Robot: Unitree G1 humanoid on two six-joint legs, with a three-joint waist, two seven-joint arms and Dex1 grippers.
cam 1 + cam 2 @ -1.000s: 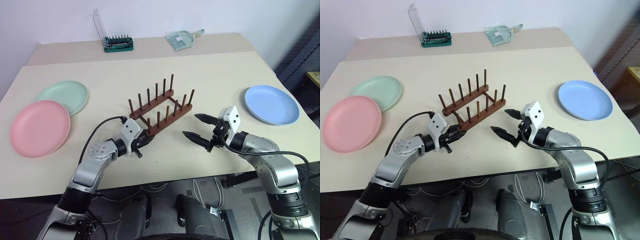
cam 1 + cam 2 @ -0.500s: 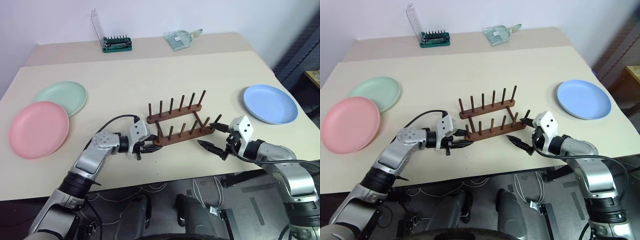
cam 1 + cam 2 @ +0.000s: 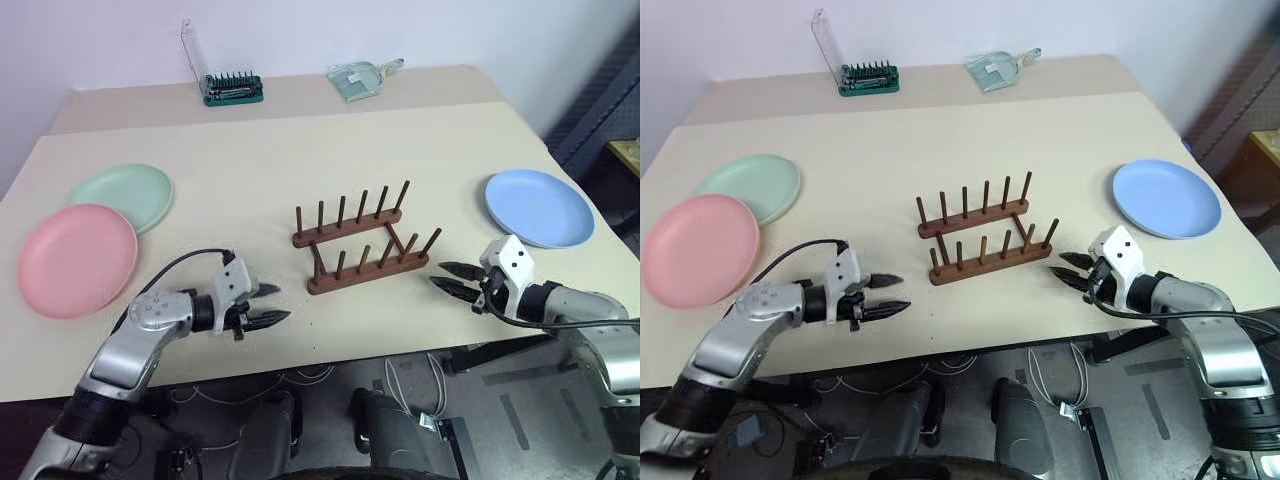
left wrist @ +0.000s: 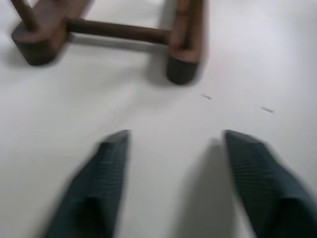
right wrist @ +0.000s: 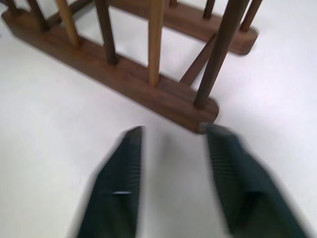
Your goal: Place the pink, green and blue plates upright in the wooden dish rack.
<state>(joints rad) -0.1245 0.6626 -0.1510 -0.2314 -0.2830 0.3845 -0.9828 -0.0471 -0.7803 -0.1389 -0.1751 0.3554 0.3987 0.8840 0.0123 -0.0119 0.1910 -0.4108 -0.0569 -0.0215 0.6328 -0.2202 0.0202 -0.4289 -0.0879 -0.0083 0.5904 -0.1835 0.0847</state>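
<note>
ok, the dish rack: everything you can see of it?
The rack is small, dark brown and looks like wood: two parallel base rails joined by crossbars, each with six upright pegs. It stands upright and empty near the middle of the table, rails running roughly across it and slightly angled. No plate is in it or touching it. Both grippers are off it: the left gripper open off one end, the right gripper just off the other.

Looks like a lab or workshop: plain beige table (image 3: pixel 400 140) against a bare wall, screwdriver-bit holder (image 3: pixel 236 88), loose cables (image 3: pixel 420 385) on the floor underneath.
</note>
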